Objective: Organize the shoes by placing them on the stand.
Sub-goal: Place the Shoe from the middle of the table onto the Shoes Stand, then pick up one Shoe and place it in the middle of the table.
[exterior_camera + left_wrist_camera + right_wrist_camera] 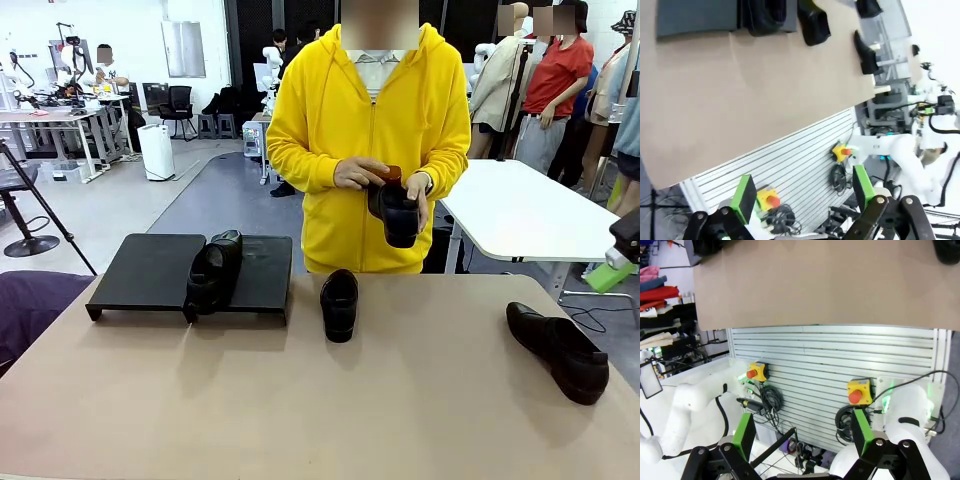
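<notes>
The stand (150, 268) sits at the table's far left with one black shoe (213, 270) lying across the seam of its two panels. A rounded shoe (339, 303) rests on the table just right of the stand. A longer pointed shoe (558, 350) lies near the right edge. A person in a yellow hoodie holds another black shoe (398, 212) in both hands above the far edge. My left gripper (804, 200) is open over the robot's side of the table, far from the stand (695, 17) and the shoes (813, 22). My right gripper (802, 435) is open too, with a black shoe (947, 251) far off.
The tan table (300, 400) is bare in its near half. Below its near edge run a slatted aluminium panel (830, 360) with emergency-stop boxes (859, 390) and cables. A white table (520, 210) and other people stand behind the person.
</notes>
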Tool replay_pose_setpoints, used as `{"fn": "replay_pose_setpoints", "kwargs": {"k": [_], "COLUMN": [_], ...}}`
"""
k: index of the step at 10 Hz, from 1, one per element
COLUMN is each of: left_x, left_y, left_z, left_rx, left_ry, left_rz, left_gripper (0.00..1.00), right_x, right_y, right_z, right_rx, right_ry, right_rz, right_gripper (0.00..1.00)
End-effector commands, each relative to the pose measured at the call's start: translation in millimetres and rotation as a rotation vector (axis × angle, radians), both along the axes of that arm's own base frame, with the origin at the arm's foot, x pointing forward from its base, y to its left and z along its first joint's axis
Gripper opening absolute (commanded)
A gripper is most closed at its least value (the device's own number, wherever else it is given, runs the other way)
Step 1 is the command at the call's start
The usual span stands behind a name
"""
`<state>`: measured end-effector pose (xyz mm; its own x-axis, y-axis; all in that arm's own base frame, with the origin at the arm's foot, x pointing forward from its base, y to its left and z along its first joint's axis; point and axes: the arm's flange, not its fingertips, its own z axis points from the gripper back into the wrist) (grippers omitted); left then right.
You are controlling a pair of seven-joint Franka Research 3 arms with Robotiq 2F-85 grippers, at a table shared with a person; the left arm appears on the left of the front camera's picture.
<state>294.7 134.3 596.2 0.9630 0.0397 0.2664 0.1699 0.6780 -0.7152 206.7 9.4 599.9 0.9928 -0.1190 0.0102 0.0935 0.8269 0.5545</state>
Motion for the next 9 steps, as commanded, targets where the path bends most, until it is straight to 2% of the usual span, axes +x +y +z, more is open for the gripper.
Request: {"fn": "replay_pose_setpoints", "kwargs": {"k": [1, 9], "left_x": [-2.7, -2.7], "left_y": [-4.1, -4.1], "left_z": [21.4, 21.4], "left_rx": [0.056, 0.056], "left_ry": [-0.006, -0.006], "left_rz": [0.009, 0.009], "left_gripper": [1.00, 1.00], "right_x": [0.3, 0.3], "right_y": [0.0, 0.0], "right_z": [3.9, 3.9], "right_rx": [0.023, 0.023], "right_ry": [-0.010, -0.010], "right_rz": [0.024, 0.024], "right_gripper": [1.00, 1.00]}}
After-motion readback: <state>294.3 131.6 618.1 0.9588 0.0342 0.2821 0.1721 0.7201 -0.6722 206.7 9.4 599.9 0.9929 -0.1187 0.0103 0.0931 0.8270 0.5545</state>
